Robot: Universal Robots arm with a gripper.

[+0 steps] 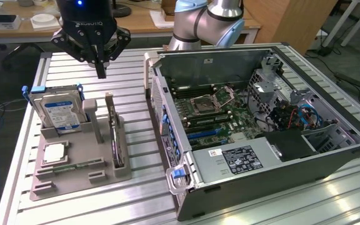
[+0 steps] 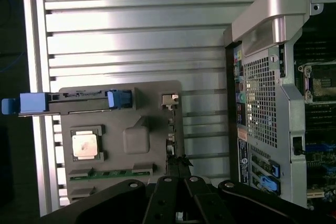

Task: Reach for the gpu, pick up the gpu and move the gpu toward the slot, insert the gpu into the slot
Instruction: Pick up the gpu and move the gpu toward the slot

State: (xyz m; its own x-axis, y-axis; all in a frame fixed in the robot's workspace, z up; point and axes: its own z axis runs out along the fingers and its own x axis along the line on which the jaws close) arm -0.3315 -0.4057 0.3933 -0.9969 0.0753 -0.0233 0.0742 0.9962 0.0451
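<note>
The gpu [image 1: 116, 140] is a thin dark card standing on edge in the grey holder [image 1: 73, 180] on the table, at the exterior view's left. The wrist view looks down on the gpu [image 2: 171, 129] as a narrow dark strip along the holder's side. My gripper [image 1: 101, 72] hangs well above the holder's far end, shut, with nothing between its fingers. In the wrist view the gripper [image 2: 178, 165] points down over one end of the card. The blue slot [image 1: 206, 134] lies on the motherboard inside the open computer case [image 1: 330, 161].
The holder also carries a blue-labelled hard drive [image 1: 58, 110], a square silver processor chip [image 1: 55, 153] and a green memory stick [image 1: 80, 164]. The case [image 2: 268, 77] stands close beside the holder. A slatted metal table [image 1: 130, 70] lies beneath everything.
</note>
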